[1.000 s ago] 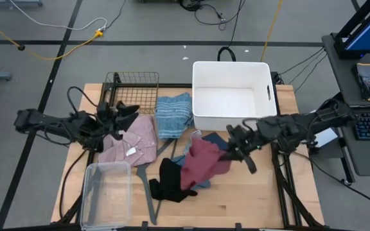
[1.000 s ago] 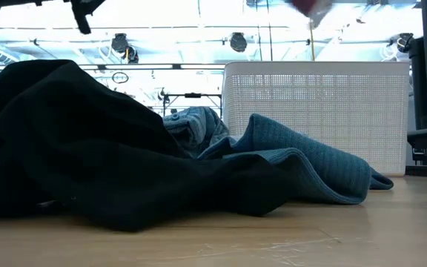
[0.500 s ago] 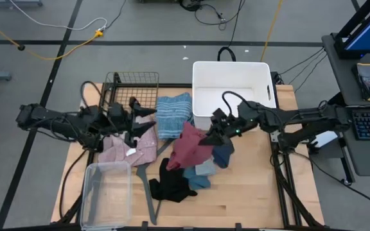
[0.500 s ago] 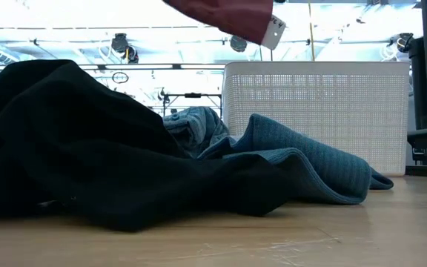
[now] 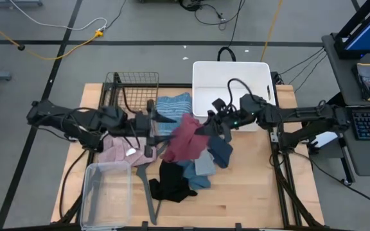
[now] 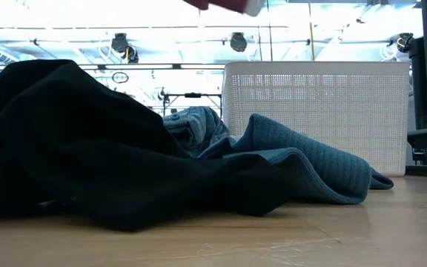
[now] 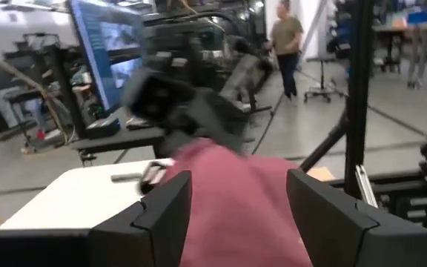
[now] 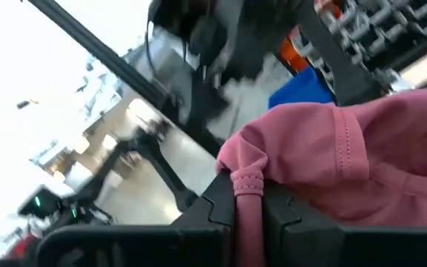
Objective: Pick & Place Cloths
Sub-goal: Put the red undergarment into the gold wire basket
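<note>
The maroon cloth (image 5: 185, 138) hangs in the air over the cloth pile; only its lower hem and white tag (image 6: 249, 6) show in the low view. My right gripper (image 5: 212, 125) is shut on it beside the white bin. My left gripper (image 5: 154, 125) is open and reaches in from the table's left. In its wrist view the maroon cloth (image 7: 236, 200) fills the gap between its fingers (image 7: 170, 211). The pink checked shirt (image 5: 130, 144), blue striped towel (image 5: 172, 110), black cloth (image 5: 169, 183), navy piece (image 5: 221, 151) and pale grey-blue piece (image 5: 204, 167) lie on the table. My right gripper pinches a stitched hem edge (image 8: 247, 184) of the maroon cloth between its two fingers, coming from the table's right. The cloth is lifted clear and hangs slack below and to the left of the fingers. My left gripper's open fingers flank the maroon cloth; whether they touch it, I cannot tell.
A white bin (image 5: 230, 96) stands at the far edge and a wire basket (image 5: 133, 86) sits left of it. A clear plastic tub (image 5: 106, 192) is at the near left, with the grey hanger (image 5: 145, 186) beside it. Bare wood (image 5: 249, 199) lies at the near right.
My right gripper has carried the maroon cloth up and toward the table's left and far edge, with it already hanging free of the pile. My left gripper has moved right, toward the hanging cloth.
</note>
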Controlling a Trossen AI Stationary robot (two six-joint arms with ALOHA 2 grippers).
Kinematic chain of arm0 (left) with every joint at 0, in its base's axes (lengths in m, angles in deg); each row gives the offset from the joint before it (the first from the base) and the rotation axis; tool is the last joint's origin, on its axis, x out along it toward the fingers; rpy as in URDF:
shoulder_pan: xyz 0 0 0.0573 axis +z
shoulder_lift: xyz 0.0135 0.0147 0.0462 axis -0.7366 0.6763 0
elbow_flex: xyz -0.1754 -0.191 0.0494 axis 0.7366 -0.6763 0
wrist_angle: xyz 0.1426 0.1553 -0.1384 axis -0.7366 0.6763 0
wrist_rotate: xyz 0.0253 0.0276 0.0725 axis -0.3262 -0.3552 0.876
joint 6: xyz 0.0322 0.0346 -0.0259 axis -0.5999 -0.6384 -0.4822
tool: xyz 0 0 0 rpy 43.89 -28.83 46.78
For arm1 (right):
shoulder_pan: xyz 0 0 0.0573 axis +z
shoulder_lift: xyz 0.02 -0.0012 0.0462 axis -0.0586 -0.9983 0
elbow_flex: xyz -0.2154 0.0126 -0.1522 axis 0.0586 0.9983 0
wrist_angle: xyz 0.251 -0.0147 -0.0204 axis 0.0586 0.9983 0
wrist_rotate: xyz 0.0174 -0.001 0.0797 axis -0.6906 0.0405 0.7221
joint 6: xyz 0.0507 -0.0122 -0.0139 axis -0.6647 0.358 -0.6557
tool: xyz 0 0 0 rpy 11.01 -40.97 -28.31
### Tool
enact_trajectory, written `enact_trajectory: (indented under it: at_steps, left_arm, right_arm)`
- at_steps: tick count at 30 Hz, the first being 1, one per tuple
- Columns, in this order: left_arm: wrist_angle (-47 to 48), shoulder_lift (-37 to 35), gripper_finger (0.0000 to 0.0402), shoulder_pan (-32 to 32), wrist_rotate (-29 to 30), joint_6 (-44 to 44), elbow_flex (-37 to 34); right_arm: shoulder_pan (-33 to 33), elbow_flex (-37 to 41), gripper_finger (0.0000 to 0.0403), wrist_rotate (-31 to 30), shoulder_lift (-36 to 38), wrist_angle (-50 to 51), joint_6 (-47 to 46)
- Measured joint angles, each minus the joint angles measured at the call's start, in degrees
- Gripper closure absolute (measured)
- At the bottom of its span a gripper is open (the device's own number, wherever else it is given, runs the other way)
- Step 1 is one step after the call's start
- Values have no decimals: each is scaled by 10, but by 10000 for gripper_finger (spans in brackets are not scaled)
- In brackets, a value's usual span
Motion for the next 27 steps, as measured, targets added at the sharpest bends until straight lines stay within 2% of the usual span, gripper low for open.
enact_trajectory:
  at_steps: [4, 10, 17, 23, 27]
  left_arm:
    - [27, 34, 176, -30, 41, -58, 47]
    - [72, 77, 176, -74, 148, -149, 101]
    - [59, 120, 176, -104, 259, -259, 126]
    - [10, 145, 176, -106, 314, -317, 127]
    - [7, 148, 176, -106, 330, -342, 127]
  right_arm:
    - [-10, 0, 395, 2, 0, -32, -36]
    - [-20, 0, 395, 17, 0, -68, -90]
    - [-20, 0, 395, 16, 0, -91, -120]
    - [-20, 0, 395, 16, 0, -94, -121]
    - [-20, 0, 395, 16, 0, -94, -122]
